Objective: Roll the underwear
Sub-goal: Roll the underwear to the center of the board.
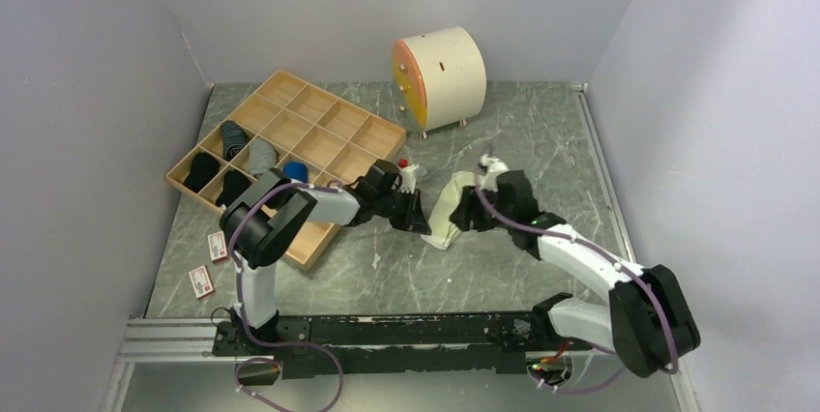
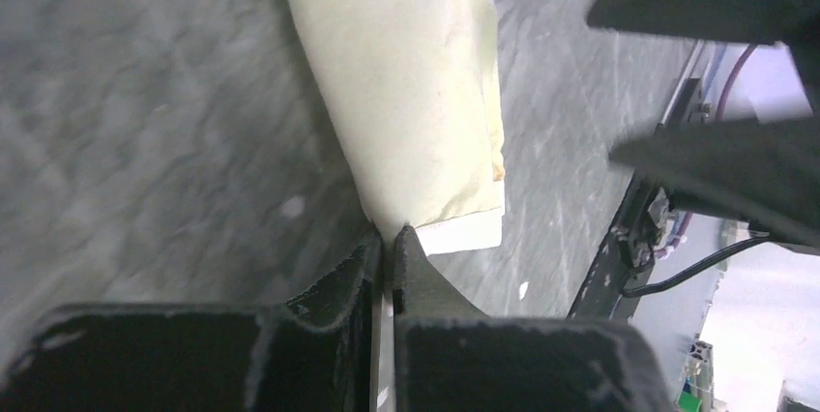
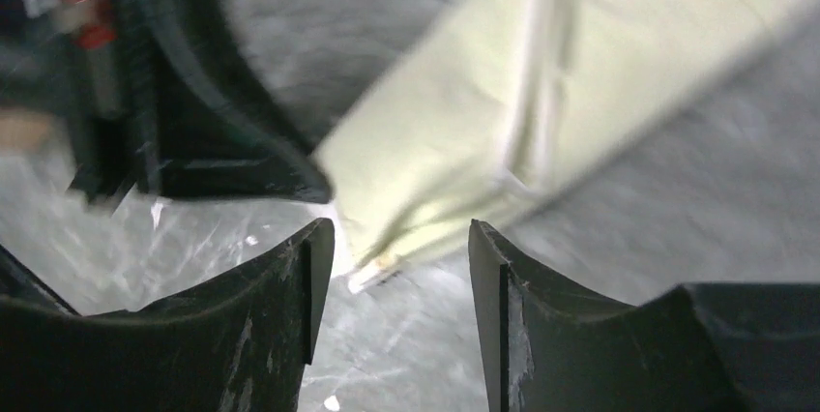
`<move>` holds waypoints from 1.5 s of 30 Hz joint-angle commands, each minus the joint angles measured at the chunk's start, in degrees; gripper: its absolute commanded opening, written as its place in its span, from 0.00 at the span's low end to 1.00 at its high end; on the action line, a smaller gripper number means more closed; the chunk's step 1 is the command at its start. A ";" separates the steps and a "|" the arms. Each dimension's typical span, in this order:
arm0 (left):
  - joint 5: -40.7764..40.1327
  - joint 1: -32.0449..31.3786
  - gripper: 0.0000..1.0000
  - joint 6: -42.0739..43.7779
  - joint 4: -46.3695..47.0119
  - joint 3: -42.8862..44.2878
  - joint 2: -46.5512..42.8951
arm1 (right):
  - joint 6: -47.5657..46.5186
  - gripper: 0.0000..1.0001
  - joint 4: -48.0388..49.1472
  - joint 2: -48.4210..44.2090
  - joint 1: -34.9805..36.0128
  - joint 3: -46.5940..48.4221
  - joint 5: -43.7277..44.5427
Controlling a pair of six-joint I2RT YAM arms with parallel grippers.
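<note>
Pale grey walls (image 1: 97, 93), grey marbled tabletop (image 1: 527, 146), even light

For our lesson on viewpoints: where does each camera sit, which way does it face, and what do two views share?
Top external: high behind the arms, looking down on the table; left arm, right arm and their bases show.
Left wrist: on the left arm, looking along its shut left fingers, which pinch a corner of the underwear.
Right wrist: on the right arm, looking past its open right fingers, straddling the underwear's end.
Shared: both wrist views show the underwear and the other arm's fingers.
</note>
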 commanded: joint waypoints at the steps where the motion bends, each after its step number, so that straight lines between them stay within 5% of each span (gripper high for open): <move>1: 0.03 2.54 0.05 8.76 -10.86 -2.82 -2.62 | -18.42 0.57 15.01 -4.40 13.61 -1.41 11.55; 8: 4.70 7.22 0.05 17.93 -20.03 -4.61 -6.51 | -52.47 0.58 13.04 -6.00 21.10 -2.71 1.88; 14: 6.62 8.23 0.05 20.78 -23.27 -2.59 -5.84 | -64.72 0.59 8.39 -6.73 23.43 -3.95 -3.61; 25: 7.64 8.91 0.05 19.72 -22.47 -2.90 -5.15 | -69.56 0.58 16.44 1.81 35.07 -6.25 0.74; 45: 7.52 9.64 0.05 19.75 -24.10 -1.98 -4.02 | -75.79 0.53 24.71 13.25 36.95 -5.62 1.94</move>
